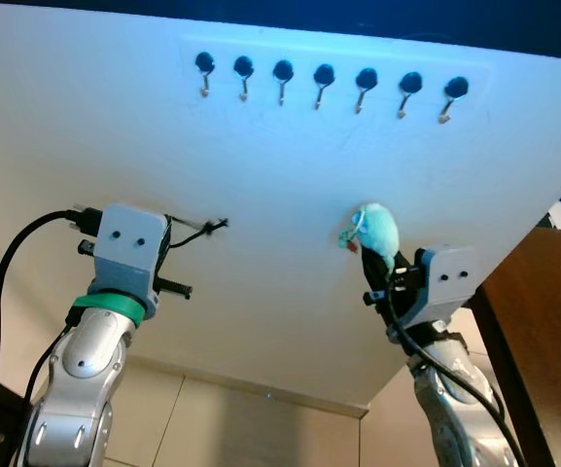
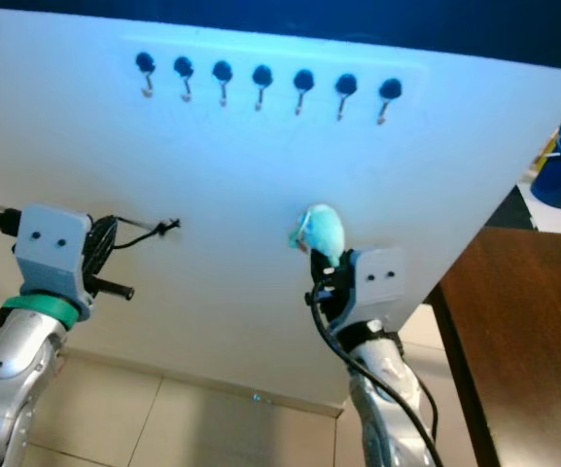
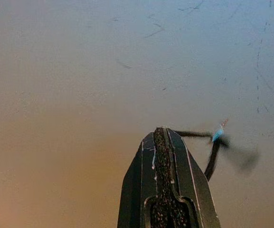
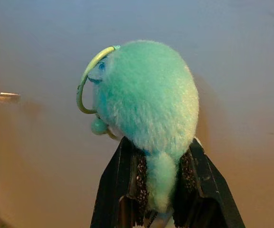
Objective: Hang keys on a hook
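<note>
White wall panel [image 1: 261,175] carries a row of seven hooks [image 1: 324,83] near its top edge, all bare, so hanging is not yet done. Right gripper [image 4: 161,185], raised below the row, pinches a fluffy turquoise keychain [image 1: 375,233] with its ring [image 4: 87,78]. Left gripper [image 3: 163,156], raised too, is closed on a thin black cord.

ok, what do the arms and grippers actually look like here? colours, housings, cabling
Both arms are silver, each ending in a grey boxy wrist housing with two small dark dots. The left arm wears a green band below its housing, and a thick black cable loops to it. The right arm has black cables trailing down it. The left gripper and right gripper each have two long black fingers with rough, speckled inner pads.
</note>
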Motion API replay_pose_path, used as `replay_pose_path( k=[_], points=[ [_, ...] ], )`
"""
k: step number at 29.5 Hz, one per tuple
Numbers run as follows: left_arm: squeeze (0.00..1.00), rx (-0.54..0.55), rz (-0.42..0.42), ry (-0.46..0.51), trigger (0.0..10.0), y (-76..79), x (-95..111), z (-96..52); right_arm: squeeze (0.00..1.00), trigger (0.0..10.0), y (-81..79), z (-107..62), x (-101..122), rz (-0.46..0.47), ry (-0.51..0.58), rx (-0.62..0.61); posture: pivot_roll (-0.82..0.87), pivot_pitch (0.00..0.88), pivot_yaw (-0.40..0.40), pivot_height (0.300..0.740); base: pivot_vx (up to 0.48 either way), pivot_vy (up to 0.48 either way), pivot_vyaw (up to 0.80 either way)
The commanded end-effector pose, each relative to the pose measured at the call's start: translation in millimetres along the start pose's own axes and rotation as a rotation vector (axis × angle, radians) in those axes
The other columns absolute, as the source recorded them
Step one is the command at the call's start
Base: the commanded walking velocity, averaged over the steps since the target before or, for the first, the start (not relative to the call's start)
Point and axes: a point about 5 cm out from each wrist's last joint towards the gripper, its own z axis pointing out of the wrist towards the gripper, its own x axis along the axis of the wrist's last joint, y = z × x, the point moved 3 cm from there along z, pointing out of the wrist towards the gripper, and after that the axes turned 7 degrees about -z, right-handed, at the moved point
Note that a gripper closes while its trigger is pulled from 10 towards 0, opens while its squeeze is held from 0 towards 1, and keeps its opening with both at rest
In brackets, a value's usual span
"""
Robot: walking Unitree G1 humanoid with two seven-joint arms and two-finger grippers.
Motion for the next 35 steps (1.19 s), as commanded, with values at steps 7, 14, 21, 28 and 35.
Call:
replay_pose_path(
  k=[7, 14, 21, 28, 35],
  points=[
    [0.00, 0.005, -0.002, -0.006, 10.0, -1.6, -0.7, -3.0, 0.00, 10.0, -2.1, -2.0, -0.4, 0.006, -0.006, 0.006, 0.05, 0.058, 0.073, 0.740, 0.000, 0.000, 0.00],
    [0.00, 0.006, 0.002, -0.010, 10.0, -1.5, -1.1, -3.1, 0.00, 10.0, -3.0, -1.8, -0.3, 0.009, -0.006, 0.008, 0.05, 0.059, 0.072, 0.740, 0.000, 0.000, 0.00],
    [0.00, 0.010, -0.004, -0.012, 10.0, -2.0, -1.8, -3.2, 0.00, 10.0, -4.2, -1.2, -0.1, 0.010, -0.005, 0.011, 0.05, 0.058, 0.071, 0.740, 0.000, 0.000, 0.00],
    [0.00, 0.001, -0.013, -0.013, 10.0, 0.6, -2.1, -2.7, 0.00, 10.0, -5.6, 1.2, 1.3, 0.010, 0.003, 0.016, 0.05, 0.052, 0.069, 0.740, 0.000, 0.000, 0.00],
    [0.00, -0.005, -0.029, 0.004, 10.0, 3.6, 2.8, 2.3, 0.00, 10.0, -6.5, 3.2, 2.1, 0.008, 0.009, 0.019, 0.04, 0.047, 0.067, 0.740, 0.000, 0.000, 0.00]
  ],
)
